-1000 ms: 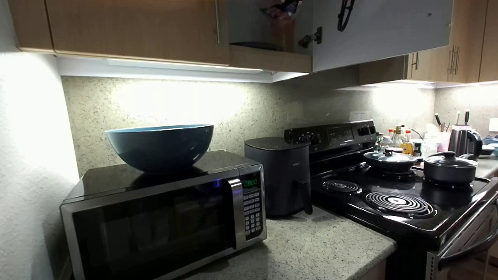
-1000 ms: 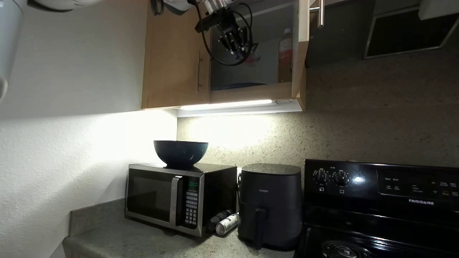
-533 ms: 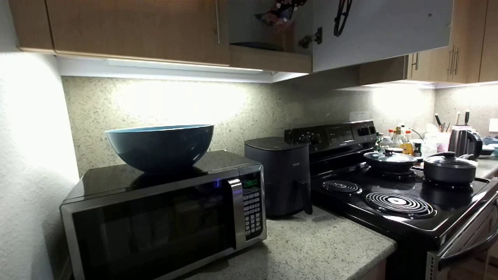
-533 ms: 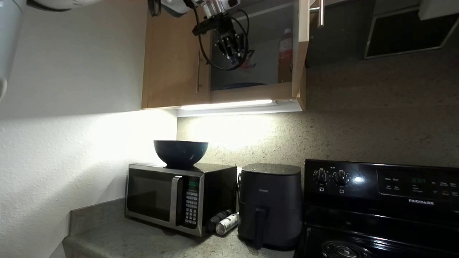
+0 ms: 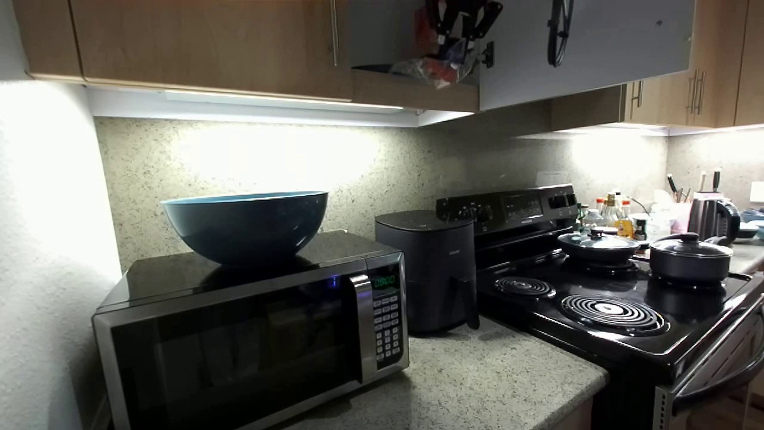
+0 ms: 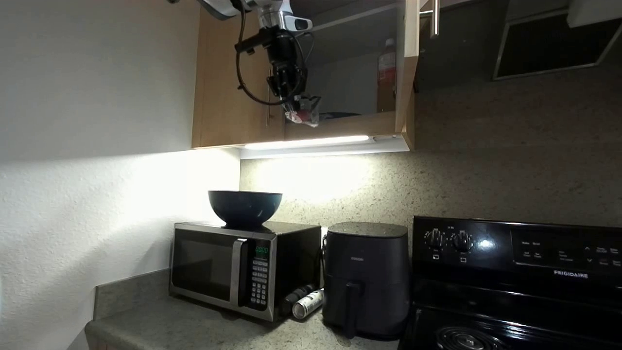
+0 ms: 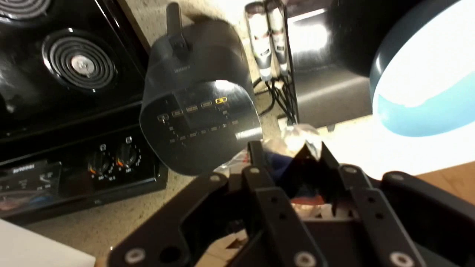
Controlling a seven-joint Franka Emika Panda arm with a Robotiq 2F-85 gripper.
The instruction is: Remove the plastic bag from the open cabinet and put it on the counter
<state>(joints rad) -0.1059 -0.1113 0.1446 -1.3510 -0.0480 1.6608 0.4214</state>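
Exterior view: plastic bag [image 5: 437, 71] now hangs lower

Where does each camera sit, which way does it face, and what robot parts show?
An exterior view: apparently by the wall, facing along the counter past the microwave to the stove; gripper at the top.
An exterior view: out front, lower than the open cabinet, facing the backsplash and air fryer; arm and gripper at the top.
Wrist view: on the arm, looking down past the fingers at the air fryer and bowl.
Both exterior views share the microwave, air fryer and gripper holding the plastic bag.
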